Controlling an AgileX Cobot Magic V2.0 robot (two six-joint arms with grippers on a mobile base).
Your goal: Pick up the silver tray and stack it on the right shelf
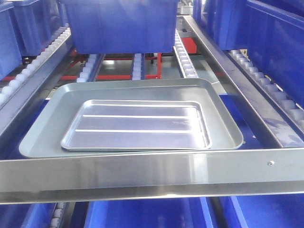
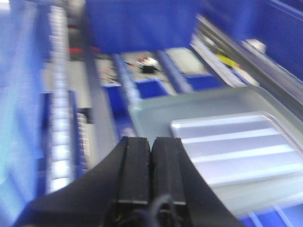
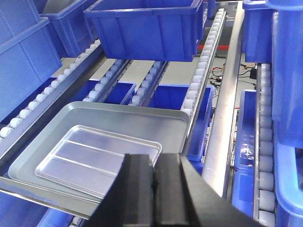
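The shiny shallow rectangular silver tray [image 1: 135,126], with rounded corners, a raised rim and two long parallel ridges across its floor, lies flat inside a larger, duller grey plain-floored tray [image 1: 42,128]. Both rest on the right shelf [image 1: 142,173], a metal flow-rack level of white roller tracks with a wide brushed-steel front bar bearing small rivets. The silver tray sits toward the front bar, its near rim just behind the grey tray's near rim.

In the left wrist view, the black left tool [image 2: 151,156] has its two fingers pressed together with only a thin seam between them, holding nothing. The silver tray [image 2: 241,151] lies to the right of those fingertips and slightly ahead, near but apart; the view is blurred.

In the right wrist view, the black right tool [image 3: 154,172] also has its fingers closed against each other, empty. The silver tray [image 3: 90,158] lies to the left of and below its tips, apart from them, with the grey tray [image 3: 142,123] spreading ahead.

A large blue plastic bin [image 1: 121,23] stands on the rollers farther back.
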